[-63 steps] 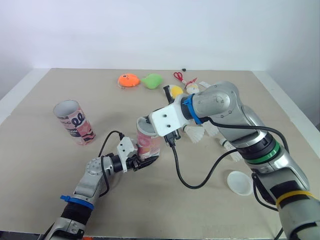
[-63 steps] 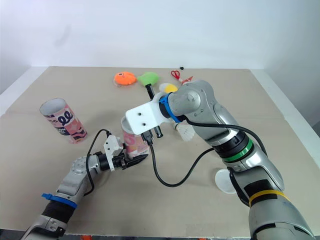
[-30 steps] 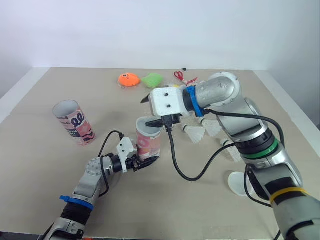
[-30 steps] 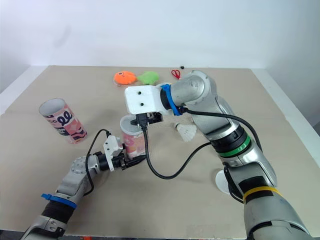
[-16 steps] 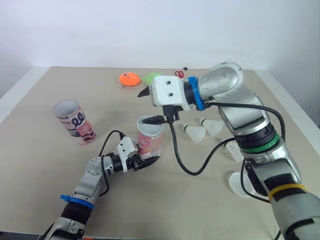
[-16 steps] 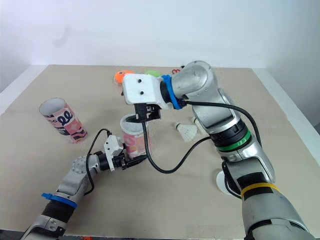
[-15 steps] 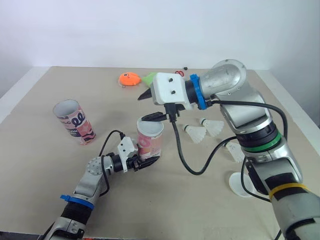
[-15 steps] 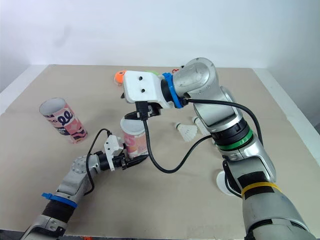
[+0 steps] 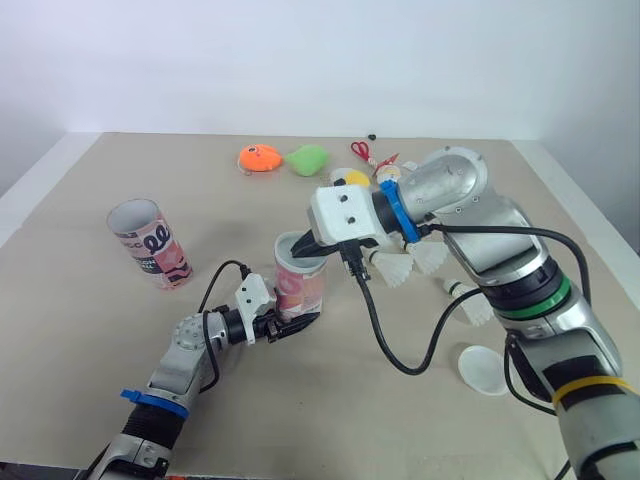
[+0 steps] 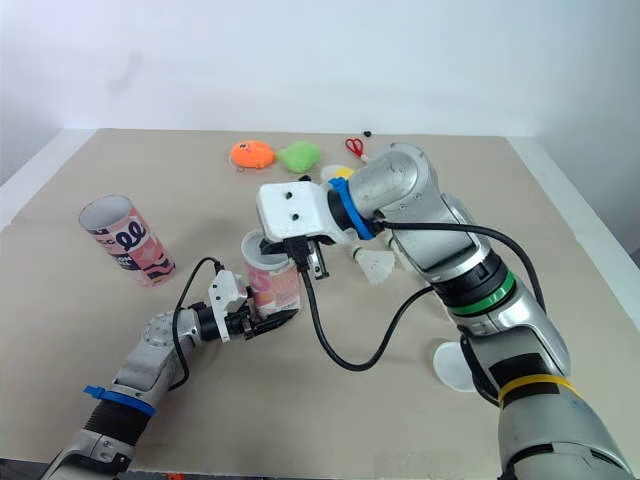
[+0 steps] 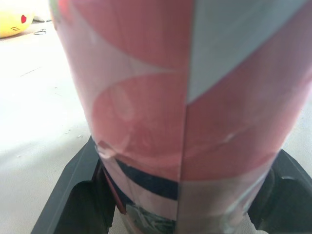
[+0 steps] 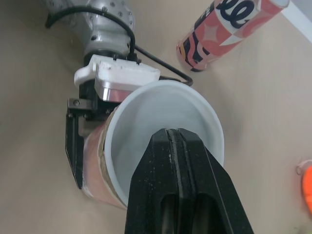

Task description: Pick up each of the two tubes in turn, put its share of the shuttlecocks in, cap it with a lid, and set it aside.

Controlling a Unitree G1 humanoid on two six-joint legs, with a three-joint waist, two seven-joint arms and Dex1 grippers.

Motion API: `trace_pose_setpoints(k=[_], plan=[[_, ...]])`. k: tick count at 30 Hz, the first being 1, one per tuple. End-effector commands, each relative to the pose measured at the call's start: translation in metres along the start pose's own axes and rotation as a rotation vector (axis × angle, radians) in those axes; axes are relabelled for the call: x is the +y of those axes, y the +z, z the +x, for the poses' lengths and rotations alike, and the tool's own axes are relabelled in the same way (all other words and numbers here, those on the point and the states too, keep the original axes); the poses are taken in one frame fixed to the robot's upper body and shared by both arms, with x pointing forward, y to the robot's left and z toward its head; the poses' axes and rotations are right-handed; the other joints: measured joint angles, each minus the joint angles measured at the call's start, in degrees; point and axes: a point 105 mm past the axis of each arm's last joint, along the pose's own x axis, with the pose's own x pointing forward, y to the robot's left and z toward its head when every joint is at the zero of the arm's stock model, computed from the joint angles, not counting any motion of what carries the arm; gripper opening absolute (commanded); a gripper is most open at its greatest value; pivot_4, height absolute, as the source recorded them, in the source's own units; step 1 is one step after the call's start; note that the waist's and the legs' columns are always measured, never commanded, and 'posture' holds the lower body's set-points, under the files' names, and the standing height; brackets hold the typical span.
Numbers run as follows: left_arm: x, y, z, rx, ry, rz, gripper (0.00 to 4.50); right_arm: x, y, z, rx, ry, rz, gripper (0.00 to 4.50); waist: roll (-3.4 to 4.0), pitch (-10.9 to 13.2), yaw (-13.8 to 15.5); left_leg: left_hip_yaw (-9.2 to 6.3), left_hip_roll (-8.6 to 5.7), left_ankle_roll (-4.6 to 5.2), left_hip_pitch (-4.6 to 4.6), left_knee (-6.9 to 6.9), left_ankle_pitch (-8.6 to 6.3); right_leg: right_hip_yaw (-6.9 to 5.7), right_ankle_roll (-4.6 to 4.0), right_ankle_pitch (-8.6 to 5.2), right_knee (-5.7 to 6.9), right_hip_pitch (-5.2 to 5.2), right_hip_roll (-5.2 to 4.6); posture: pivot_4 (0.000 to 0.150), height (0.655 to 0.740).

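A pink patterned tube (image 9: pixel 300 287) stands upright on the table, and my left gripper (image 9: pixel 294 316) is shut on its lower part; in the left wrist view the tube (image 11: pixel 185 107) sits between both fingers. My right gripper (image 12: pixel 173 135) is shut and empty, its tip pointing down at the tube's white lid. A second pink tube (image 9: pixel 150 244) stands at the left, open on top. Three white shuttlecocks (image 9: pixel 390 268) (image 9: pixel 428 258) (image 9: pixel 470 303) lie to the right of the held tube. One white lid (image 9: pixel 482 368) rests near the front right.
At the back of the table lie an orange toy (image 9: pixel 258 158), a green toy (image 9: pixel 306 160), red scissors (image 9: pixel 361 152) and a yellow toy (image 9: pixel 351 180). My right arm's black cable (image 9: pixel 385 340) loops over the table in front of the held tube.
My right gripper lifted away from the tube's lid, then dropped back down to its rim. The left gripper and its tube have stayed put.
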Motion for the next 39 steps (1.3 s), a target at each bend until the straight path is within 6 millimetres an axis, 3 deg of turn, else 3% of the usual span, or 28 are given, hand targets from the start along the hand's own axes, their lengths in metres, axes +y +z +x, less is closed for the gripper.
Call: trace_pose_setpoints(k=[1,9,16,20,25,29,33,35,36,39], plan=[[-0.009,-0.044,-0.008,0.160,0.009,-0.110,2.91,0.017,-0.022,0.012,0.093,0.081,0.029,0.04,0.01,0.00,0.00,-0.02,0.00,0.00,0.00,0.00,0.00,-0.02,-0.01,-0.01,0.00,0.01,0.00,0.150,0.7400],[-0.010,-0.045,-0.007,0.157,0.012,-0.111,2.91,0.036,-0.037,0.021,0.178,0.163,-0.006,0.04,0.10,-0.36,0.00,-0.19,0.00,-0.02,0.03,0.00,-0.01,-0.39,0.13,-0.18,-0.02,0.13,-0.19,0.150,0.7400],[-0.010,-0.044,-0.007,0.154,0.016,-0.110,2.91,0.049,-0.029,0.029,0.125,0.209,0.006,0.04,0.30,-0.89,0.03,-0.26,0.01,-0.04,0.10,-0.04,-0.05,-1.29,0.14,-0.19,-0.29,0.33,-0.76,0.150,0.7400],[-0.010,-0.043,-0.006,0.148,0.015,-0.106,2.91,0.033,-0.009,0.016,-0.039,0.136,0.115,0.04,0.29,-0.99,0.05,-0.30,0.03,0.03,0.13,-0.06,-0.12,-1.89,0.11,-0.17,-0.44,0.45,-1.07,0.150,0.7400],[-0.008,-0.034,-0.008,0.123,0.011,-0.093,2.91,-0.001,0.013,-0.035,-0.381,-0.096,0.331,0.04,0.34,-0.37,0.13,-0.53,0.05,0.05,-0.06,-0.07,-0.13,-2.18,-0.23,0.03,-0.49,0.45,-1.10,0.150,0.7400],[-0.007,-0.029,-0.010,0.113,0.004,-0.094,2.91,-0.003,0.020,-0.068,-0.518,-0.190,0.432,1.37,0.37,-0.03,0.15,-0.63,0.02,0.06,-0.22,-0.08,-0.13,-2.30,-0.21,0.02,-0.52,0.36,-1.10,0.150,0.7400],[-0.005,-0.024,-0.017,0.111,-0.013,-0.093,4.43,0.020,0.007,-0.084,-0.526,-0.226,0.563,3.20,0.23,0.16,0.17,-0.87,0.02,0.07,-0.33,-0.14,-0.13,-2.52,-0.25,-0.08,-0.55,0.36,-1.05,0.150,0.7400],[-0.004,-0.022,-0.022,0.119,-0.030,-0.089,4.50,0.039,-0.003,-0.079,-0.476,-0.229,0.621,4.15,0.20,0.18,0.10,-0.89,0.02,0.06,-0.41,-0.18,-0.16,-2.57,-0.29,-0.15,-0.55,0.52,-1.03,0.150,0.7400],[-0.004,-0.021,-0.025,0.124,-0.038,-0.086,4.50,0.049,-0.010,-0.073,-0.438,-0.233,0.641,4.43,0.25,0.21,-0.03,-0.88,0.02,0.06,-0.44,-0.22,-0.17,-2.55,-0.30,-0.17,-0.55,0.48,-1.03,0.150,0.7400],[-0.003,-0.018,-0.038,0.156,-0.075,-0.064,4.50,0.075,-0.024,-0.052,-0.399,-0.261,0.696,4.43,0.27,0.29,-0.55,-0.83,0.01,0.11,-0.40,-0.44,-0.19,-2.44,-0.35,-0.26,-0.55,0.41,-0.74,0.150,0.7400]])
